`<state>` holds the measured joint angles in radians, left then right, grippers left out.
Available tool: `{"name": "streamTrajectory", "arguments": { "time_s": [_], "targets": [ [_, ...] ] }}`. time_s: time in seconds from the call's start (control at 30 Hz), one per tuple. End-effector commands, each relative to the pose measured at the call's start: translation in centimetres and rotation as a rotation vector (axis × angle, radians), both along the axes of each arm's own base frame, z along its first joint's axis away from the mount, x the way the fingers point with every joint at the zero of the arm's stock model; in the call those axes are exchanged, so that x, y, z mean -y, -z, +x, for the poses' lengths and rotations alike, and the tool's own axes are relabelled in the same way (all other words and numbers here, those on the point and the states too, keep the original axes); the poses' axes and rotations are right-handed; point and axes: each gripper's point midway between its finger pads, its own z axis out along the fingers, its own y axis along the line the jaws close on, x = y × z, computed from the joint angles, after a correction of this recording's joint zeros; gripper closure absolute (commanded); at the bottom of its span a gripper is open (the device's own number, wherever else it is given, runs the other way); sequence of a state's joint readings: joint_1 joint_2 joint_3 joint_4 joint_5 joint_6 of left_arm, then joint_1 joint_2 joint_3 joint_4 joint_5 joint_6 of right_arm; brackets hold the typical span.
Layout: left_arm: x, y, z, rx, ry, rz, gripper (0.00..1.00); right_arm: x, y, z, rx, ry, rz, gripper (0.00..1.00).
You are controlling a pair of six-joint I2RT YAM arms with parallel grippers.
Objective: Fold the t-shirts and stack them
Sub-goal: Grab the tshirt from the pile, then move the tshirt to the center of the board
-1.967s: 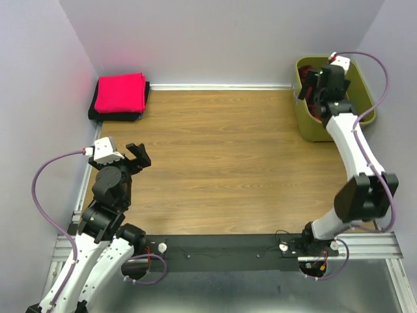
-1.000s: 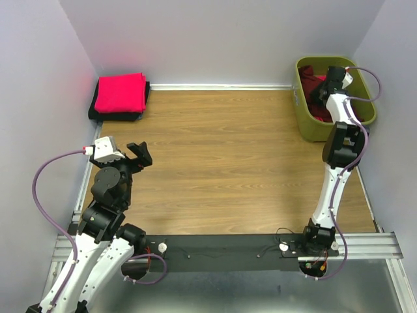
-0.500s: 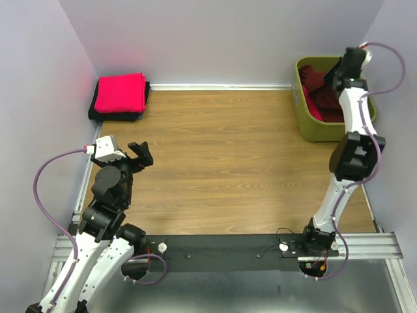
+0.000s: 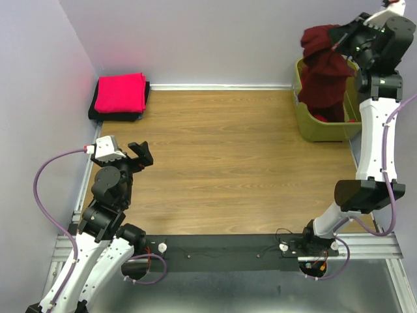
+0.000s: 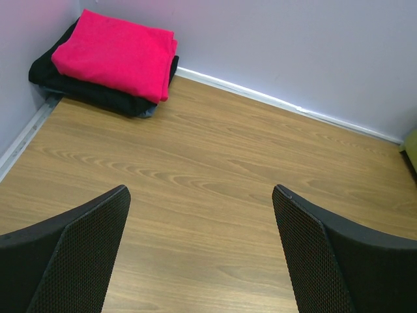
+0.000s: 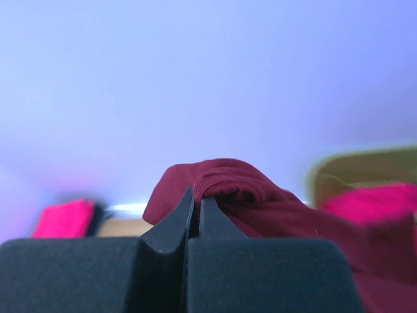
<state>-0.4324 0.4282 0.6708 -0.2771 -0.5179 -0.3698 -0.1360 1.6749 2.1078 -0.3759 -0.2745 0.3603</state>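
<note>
The light is bright and even — shadows on the brown wood-grain tabletop [image 4: 228, 163] are soft. The folded bright pink t-shirt [image 4: 120, 92] throws a reddish glow on the pale lavender left wall [image 4: 45, 85]. The left wrist view is sharp. In the right wrist view the background is blurred — the olive-green plastic bin [image 6: 365, 166] is a smear, and the dark maroon cloth t-shirt [image 6: 221, 179] near the lens is clearer.

I see an olive-green bin [image 4: 320, 133] in the far right corner of the wood-grain surface [image 4: 228, 163]. A white baseboard [image 4: 221, 86] runs under the lilac back wall [image 4: 208, 39].
</note>
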Motion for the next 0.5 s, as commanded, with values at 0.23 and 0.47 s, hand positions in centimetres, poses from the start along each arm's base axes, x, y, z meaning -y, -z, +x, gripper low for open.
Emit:
{"name": "streamTrajectory", "arguments": {
  "time_s": [0.23,0.47],
  "targets": [
    [0.0,-0.9,-0.5,0.046,0.012,-0.018,0.03,-21.1,-4.4,-7.5,0.106,-0.574,0.02,1.0],
    [-0.3,-1.3,-0.9,0.066,0.007,-0.032,0.02,-39.9,11.6,-12.5,-0.243,-0.866,0.018,1.0]
  ]
}}
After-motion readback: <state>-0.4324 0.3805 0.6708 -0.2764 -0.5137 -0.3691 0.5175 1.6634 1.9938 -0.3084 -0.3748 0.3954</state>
